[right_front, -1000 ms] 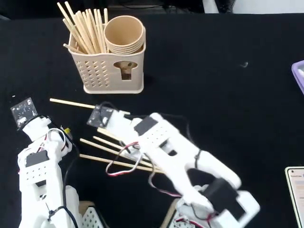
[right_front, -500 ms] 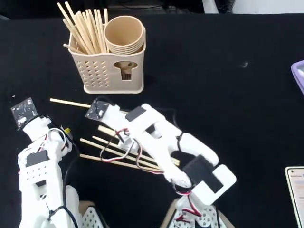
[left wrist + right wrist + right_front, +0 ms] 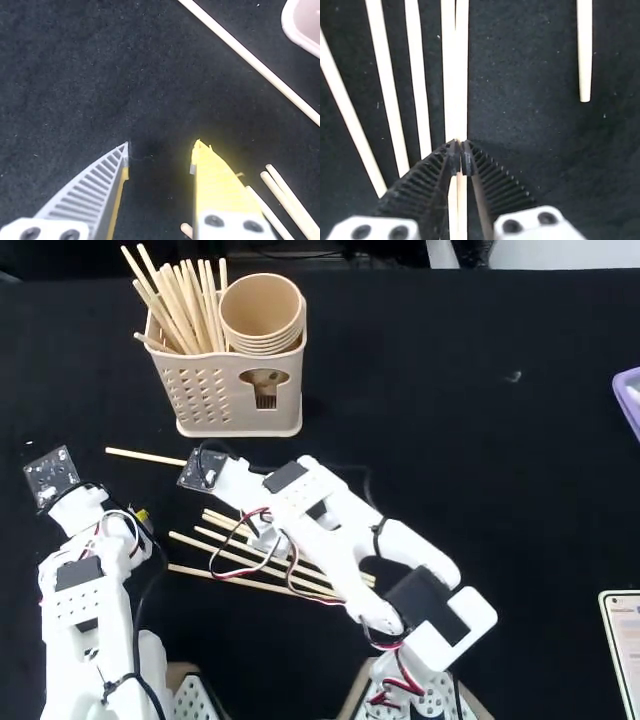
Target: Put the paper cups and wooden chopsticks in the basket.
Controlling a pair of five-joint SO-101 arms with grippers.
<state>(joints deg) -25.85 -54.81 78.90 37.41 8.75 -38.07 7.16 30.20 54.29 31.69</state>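
Right claw (image 3: 459, 152) pinched shut on two side-by-side chopsticks (image 3: 455, 75) flat on bench (image 3: 480, 490), presumably for lifting to basket (image 3: 230, 390); left claw (image 3: 160, 155) gapes empty, parked aside.

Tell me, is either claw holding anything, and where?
Left gripper: nothing, open. Right gripper is shut over two chopsticks partway along; a real grip cannot be told.

Left gripper (image 3: 160, 150) jaws parted; right gripper (image 3: 459, 150) jaws pressed together.
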